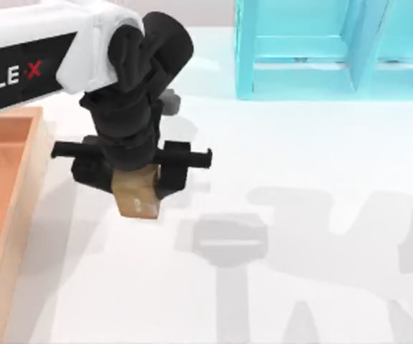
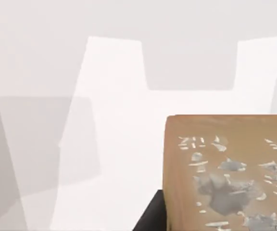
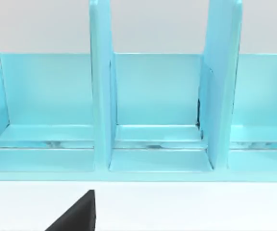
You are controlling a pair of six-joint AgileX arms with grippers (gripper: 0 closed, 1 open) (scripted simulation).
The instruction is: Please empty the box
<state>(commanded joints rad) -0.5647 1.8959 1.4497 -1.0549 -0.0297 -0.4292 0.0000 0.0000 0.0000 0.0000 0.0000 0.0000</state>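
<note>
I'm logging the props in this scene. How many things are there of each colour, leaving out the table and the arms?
Tan-brown: 1, the block held in the left hand, to the right of the tray.
Wooden tan and orange: 1, the tray at the table's left edge.
Cyan: 1, the shelf unit at the back.
Total: 3

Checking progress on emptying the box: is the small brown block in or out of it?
Out. The left hand holds the block above bare white table, right of the box.
</note>
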